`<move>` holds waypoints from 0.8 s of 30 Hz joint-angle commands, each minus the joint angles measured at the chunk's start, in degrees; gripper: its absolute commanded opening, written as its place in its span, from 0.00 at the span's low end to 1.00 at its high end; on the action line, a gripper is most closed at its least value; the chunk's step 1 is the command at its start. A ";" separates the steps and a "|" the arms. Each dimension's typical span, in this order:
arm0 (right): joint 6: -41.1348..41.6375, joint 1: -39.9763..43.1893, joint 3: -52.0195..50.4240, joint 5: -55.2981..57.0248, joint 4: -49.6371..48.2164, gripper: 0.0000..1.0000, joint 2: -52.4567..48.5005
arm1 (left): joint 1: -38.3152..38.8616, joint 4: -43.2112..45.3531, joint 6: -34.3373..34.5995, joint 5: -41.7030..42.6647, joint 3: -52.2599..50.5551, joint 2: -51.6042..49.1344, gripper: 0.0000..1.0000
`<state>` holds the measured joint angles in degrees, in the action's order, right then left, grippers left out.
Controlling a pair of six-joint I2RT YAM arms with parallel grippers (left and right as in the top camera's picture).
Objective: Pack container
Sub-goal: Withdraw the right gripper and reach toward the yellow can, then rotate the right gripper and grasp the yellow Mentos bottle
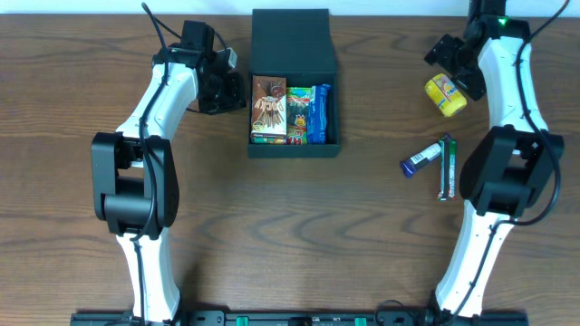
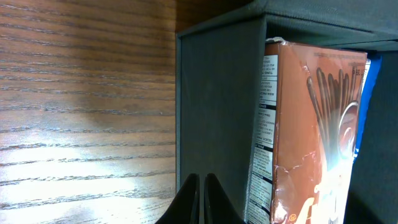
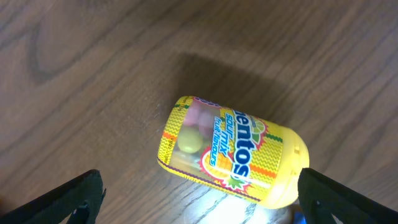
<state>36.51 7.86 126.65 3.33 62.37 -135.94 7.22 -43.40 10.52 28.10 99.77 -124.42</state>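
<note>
The dark box (image 1: 292, 45) sits top centre, lid open, with a brown carton (image 1: 268, 109), a green packet (image 1: 299, 113) and a blue packet (image 1: 319, 113) inside. At its left wall is the left hand (image 2: 199, 199), clenched and empty. Upper right, the right hand (image 3: 202, 196) is spread wide over a yellow candy tub (image 3: 230, 152). A blue tube (image 1: 420, 160) and a thin stick (image 1: 445, 167) lie lower on the counter (image 1: 362, 235).

Brown wood-grain surface (image 1: 290, 235): dark container (image 1: 292, 45) far centre; right side, yellow Mentos bottle (image 1: 445, 94) on its side, blue tube (image 1: 420, 160) beside green-red stick pack (image 1: 445, 172).
</note>
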 commanded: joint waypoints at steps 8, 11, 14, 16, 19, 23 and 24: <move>4.98 0.09 -0.04 -1.49 2.21 0.99 -3.41 | -0.22 -0.04 0.26 0.02 -0.28 -0.83 0.06; 4.98 0.11 -0.04 -1.66 2.45 0.99 -3.85 | -0.22 -0.09 0.26 0.02 -0.28 -0.83 0.06; 5.01 0.44 -0.04 -1.62 2.56 0.99 -3.89 | -0.22 -0.09 0.26 0.02 -0.28 -0.83 0.06; 5.01 0.96 -0.04 -1.64 2.58 0.99 -3.89 | -0.22 -0.09 0.24 0.02 -0.28 -0.83 0.06; 4.98 1.75 -0.04 -1.88 2.80 0.99 -3.89 | -0.22 -0.09 0.22 0.02 -0.28 -0.83 0.06; 4.09 2.25 -0.04 -2.32 3.61 0.99 -3.89 | -0.22 -0.04 0.22 0.02 -0.28 -0.83 0.06; 4.04 2.25 -0.04 -2.32 3.63 0.99 -3.89 | -0.22 -0.04 0.22 0.00 -0.28 -0.83 0.06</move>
<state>40.56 9.56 126.65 1.50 65.73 -138.41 7.22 -43.40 10.52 28.10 99.77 -124.42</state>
